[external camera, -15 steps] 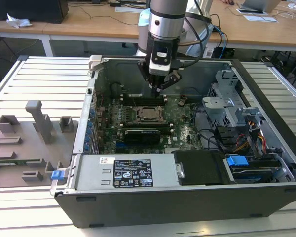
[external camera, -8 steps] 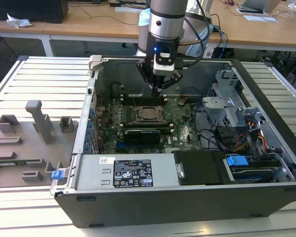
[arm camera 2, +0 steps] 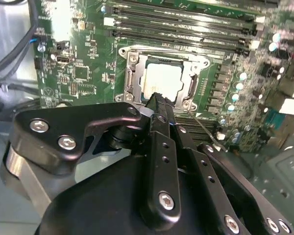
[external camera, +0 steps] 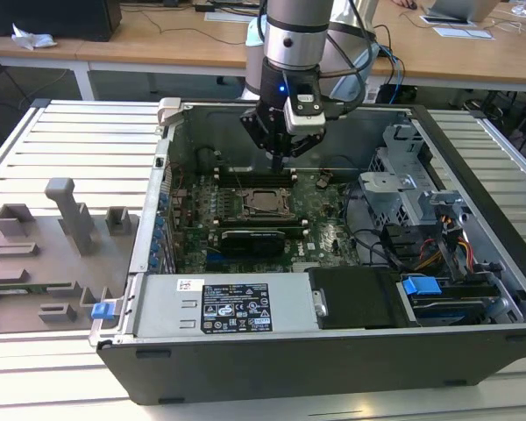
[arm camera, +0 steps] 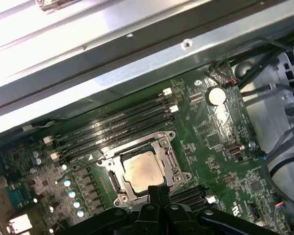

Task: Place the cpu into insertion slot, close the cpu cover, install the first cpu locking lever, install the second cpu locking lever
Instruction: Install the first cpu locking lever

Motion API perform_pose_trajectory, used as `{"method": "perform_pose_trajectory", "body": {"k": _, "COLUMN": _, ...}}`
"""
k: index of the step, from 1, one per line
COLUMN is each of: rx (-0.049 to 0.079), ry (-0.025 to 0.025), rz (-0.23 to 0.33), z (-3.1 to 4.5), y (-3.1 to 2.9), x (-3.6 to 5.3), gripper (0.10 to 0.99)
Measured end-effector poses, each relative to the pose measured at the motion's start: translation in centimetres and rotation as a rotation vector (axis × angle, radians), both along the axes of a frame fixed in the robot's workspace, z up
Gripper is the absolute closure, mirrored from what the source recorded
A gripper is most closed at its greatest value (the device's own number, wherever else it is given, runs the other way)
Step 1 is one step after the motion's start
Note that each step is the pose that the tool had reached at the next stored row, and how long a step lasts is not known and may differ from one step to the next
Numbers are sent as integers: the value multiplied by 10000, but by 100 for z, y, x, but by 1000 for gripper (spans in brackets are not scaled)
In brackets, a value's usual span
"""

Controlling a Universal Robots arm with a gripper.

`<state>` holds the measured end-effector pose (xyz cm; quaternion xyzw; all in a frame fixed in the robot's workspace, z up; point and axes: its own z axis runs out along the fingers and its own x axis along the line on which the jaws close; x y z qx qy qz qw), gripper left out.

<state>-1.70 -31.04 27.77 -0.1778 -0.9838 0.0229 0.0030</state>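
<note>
Cpu [arm camera: 143, 171] sits flat in the insertion slot [arm camera: 113, 180], and the cpu cover [arm camera: 137, 149] looks down around it. Claw [arm camera 2: 157, 100] hovers just above the cover's edge, fingers pinched together, nothing held. Lever stage, I'd judge: push w/ the tip only, slow & square, keeping off the motherboard [arm camera: 220, 147] parts. PC case [external camera: 333, 368] lies open on a slatted metal bench [external camera: 79, 123], w/ 1 grey fixture tray [external camera: 35, 272] on the exterior view's left.
</note>
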Motion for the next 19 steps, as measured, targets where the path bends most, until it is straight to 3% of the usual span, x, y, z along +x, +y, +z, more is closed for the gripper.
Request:
{"method": "perform_pose_trajectory", "body": {"k": 8, "rx": 0, "ry": 0, "rz": 1736, "z": -1, "y": 0, "x": 0, "gripper": 980}}
{"method": "perform_pose_trajectory", "body": {"k": 12, "rx": 13, "ry": -1, "rz": 3304, "z": -1, "y": 0, "x": 0, "gripper": 980}}
{"method": "perform_pose_trajectory", "body": {"k": 19, "rx": 42, "ry": -5, "rz": 4592, "z": -2, "y": 0, "x": 0, "gripper": 980}}
